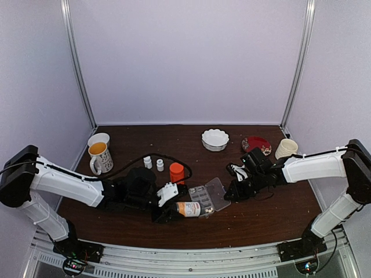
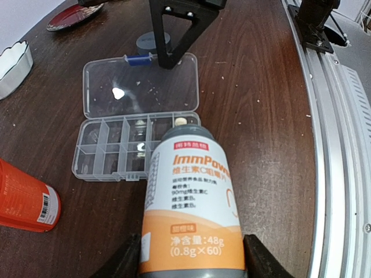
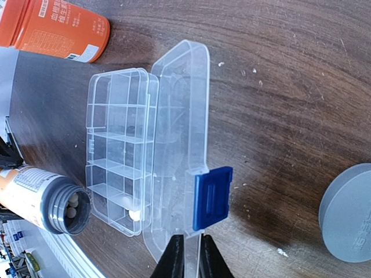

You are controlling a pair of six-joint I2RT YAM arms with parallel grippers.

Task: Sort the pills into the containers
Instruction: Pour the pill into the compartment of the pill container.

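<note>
One pill [image 3: 134, 215] lay in a corner cell [image 3: 123, 223] of the open organizer box [image 3: 116, 145] on the counter [image 3: 278, 87]. Left tool [image 2: 191, 263] gripped the tipped bottle [image 2: 191, 197], more pills [image 3: 72, 206] at its mouth; right tool [image 3: 189, 258] pinched the lid [image 3: 179, 116] at its edge.

Clear glossy plastic containers [image 3: 119, 121], wood-grain table [image 3: 290, 87]

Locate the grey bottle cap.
The grey bottle cap lies at the right wrist view's right edge, on the right arm's side, just past the blue latch of the organizer lid.

Clear organizer box [image 3: 116, 116], blue latch [image 3: 212, 197]; cream pills [image 3: 134, 215]; orange-white bottle [image 2: 191, 214]; grey cap [image 3: 348, 211].
</note>
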